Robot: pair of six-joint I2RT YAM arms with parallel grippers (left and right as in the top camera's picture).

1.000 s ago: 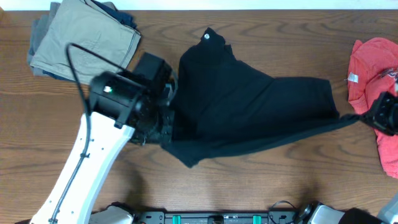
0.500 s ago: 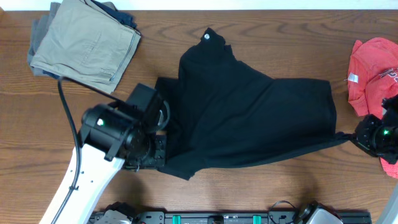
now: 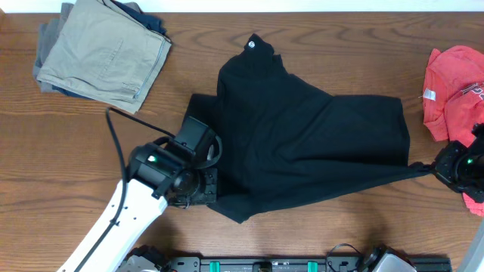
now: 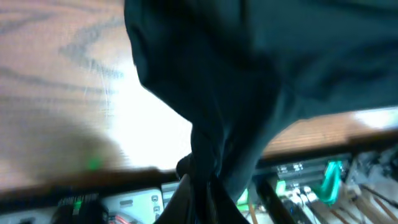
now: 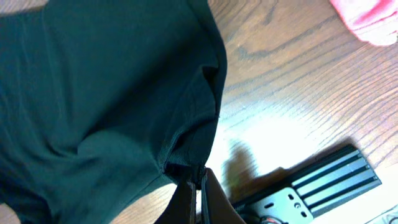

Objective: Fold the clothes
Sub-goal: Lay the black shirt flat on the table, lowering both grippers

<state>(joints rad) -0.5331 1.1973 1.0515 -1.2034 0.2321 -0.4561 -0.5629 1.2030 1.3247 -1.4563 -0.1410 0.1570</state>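
On the wooden surface, centre: black garment, largest cloth in view. Far part rests on the wood, spread mostly smooth and flat. Near edge is drawn into a taut line between two pinched corners.

Beyond the garment's left end, well apart: folded khaki trousers, stacked, untouched. Off the garment's right end, near but not touching: red T-shirt, crumpled.

At the garment's near-left corner: left gripper. Wrist view shows cloth gathered into a twist and running down between the jaws, which are closed tight on it. At the garment's near-right corner: right gripper. Jaws likewise clamped on a thin point of fabric, with the cloth fanning away from them.

At the garment's far tip: small white round logo, face up.

Step in hand, as I read it: both corners of the near edge are secured and the cloth is under tension, so this looks like straightening before the first fold. The garment is not yet squared.

Next move likely calls for both arms travelling together, keeping even tension, so the near edge lands straight. Uneven pull would skew it or drag the flat far part.
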